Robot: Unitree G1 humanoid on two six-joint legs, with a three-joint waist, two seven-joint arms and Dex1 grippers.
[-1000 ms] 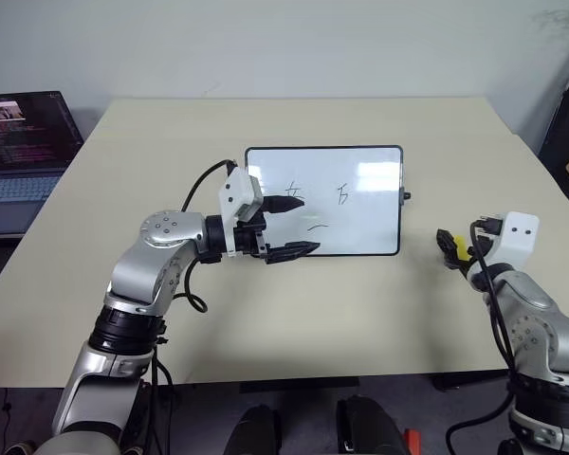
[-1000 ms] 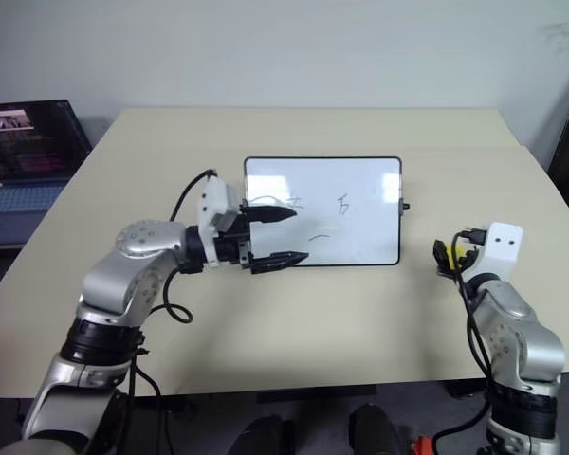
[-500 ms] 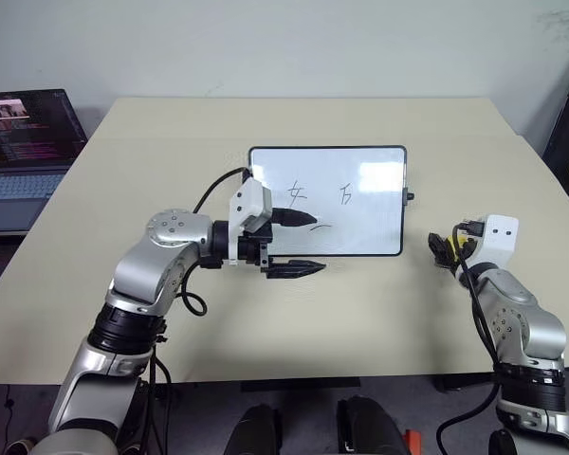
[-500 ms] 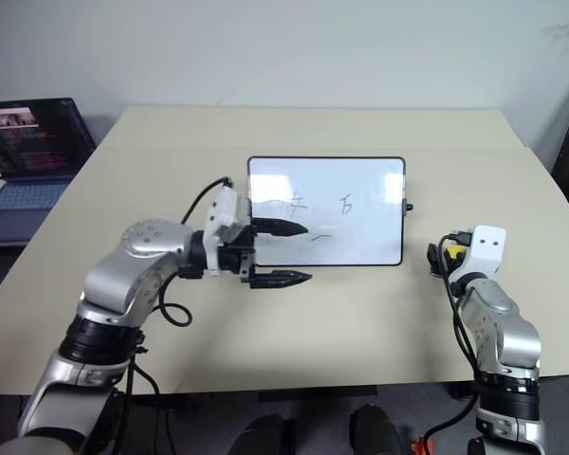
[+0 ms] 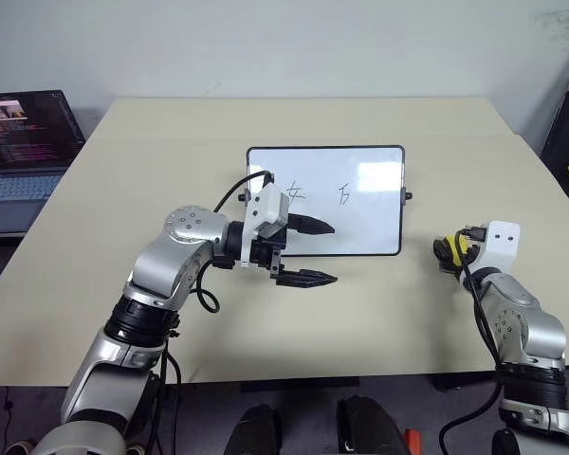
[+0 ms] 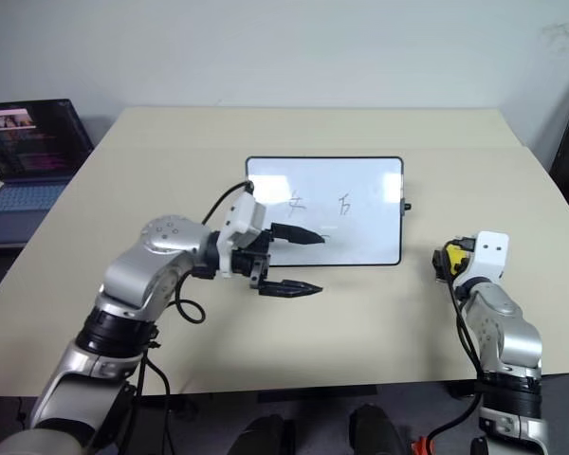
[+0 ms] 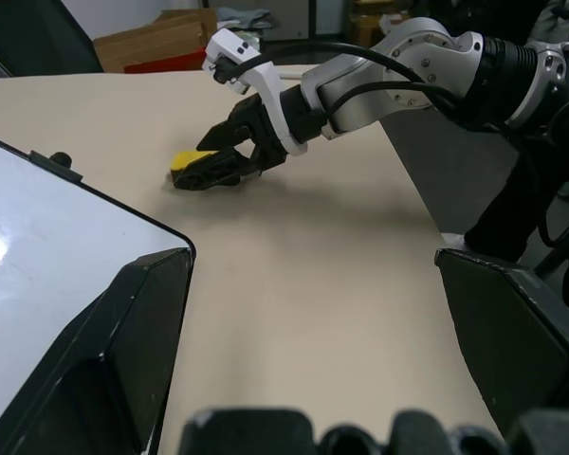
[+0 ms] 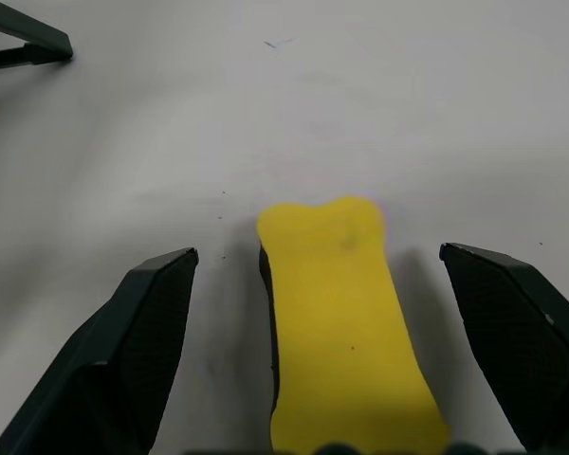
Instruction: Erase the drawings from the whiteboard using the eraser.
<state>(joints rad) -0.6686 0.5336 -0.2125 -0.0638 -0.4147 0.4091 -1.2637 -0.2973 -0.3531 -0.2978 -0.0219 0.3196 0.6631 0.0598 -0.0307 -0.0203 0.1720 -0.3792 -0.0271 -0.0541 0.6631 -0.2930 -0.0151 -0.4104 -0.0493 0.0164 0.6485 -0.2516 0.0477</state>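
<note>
Nearest to us, on the right side of the beige desk (image 5: 379, 313), our right hand (image 8: 334, 313) sits low with its two black fingers spread wide on either side of the eraser (image 8: 339, 313). The eraser lies flat on the desk, yellow face up, between the fingers but not yet pinched; whether either finger touches it we cannot tell.

We judge the eraser to be a light, fairly firm block with a smooth plastic body, so it may slide on the desk if nudged. Its waisted, bone-like outline suggests taking hold across the narrow middle of the long sides, keeping the black felt face underneath for wiping. That felt shows as no more than a dark sliver along one lower edge, and the near end of the eraser is cut off in the right wrist view.

Further away, at the centre, our left hand (image 5: 315, 252) hovers over the near left edge of the whiteboard (image 5: 370, 204), fingers spread and holding nothing.

On the whiteboard, the drawings (image 5: 319, 193) remain as thin black marks. The left hand covers part of the board, so any mark beneath it is hidden.

At the far left, a laptop (image 5: 24, 142) is cut off by the frame edge.
</note>
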